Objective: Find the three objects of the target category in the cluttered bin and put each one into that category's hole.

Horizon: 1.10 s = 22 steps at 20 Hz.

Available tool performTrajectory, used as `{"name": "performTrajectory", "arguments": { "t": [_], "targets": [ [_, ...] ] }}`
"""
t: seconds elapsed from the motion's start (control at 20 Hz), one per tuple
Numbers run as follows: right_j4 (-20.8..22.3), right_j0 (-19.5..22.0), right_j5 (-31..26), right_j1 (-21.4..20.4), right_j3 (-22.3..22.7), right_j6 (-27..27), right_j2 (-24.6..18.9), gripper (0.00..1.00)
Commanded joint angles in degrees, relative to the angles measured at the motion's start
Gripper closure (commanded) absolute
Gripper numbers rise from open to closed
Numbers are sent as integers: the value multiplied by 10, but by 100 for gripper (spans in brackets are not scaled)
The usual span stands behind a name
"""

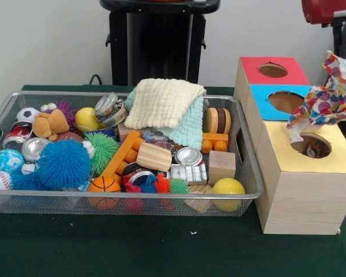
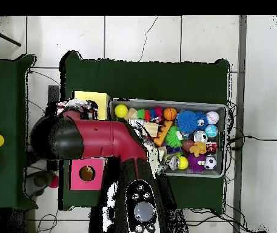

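over the yellow box's hole [image 1: 311, 144], patterned fabric [image 1: 328, 95] hangs lengthwise downward; end effector state unclear.

I see multicoloured patterned fabric [image 1: 328, 98] hanging into the yellow-topped box's hole [image 1: 311, 144], just beside the crowded wire-mesh bin [image 1: 249, 173].

Even, soft indoor light fills both views. The bin [image 1: 242, 196] casts only faint shadow, and its cans [image 1: 188, 156] glint slightly.
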State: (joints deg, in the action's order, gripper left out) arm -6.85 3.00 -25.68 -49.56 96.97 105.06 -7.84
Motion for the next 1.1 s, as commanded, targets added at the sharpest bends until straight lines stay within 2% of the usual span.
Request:
{"name": "performTrajectory", "arguments": {
  "t": [0.05, 0.3, 0.75, 1.1],
  "targets": [
    [15, 20, 49, 28, -7, 34, -53, 100],
    [18, 23, 83, 32, -7, 39, -61, 100],
    [23, 11, 44, 25, -31, 26, -52, 100],
    [33, 26, 23, 17, -44, -7, -70, 100]
  ]
}}
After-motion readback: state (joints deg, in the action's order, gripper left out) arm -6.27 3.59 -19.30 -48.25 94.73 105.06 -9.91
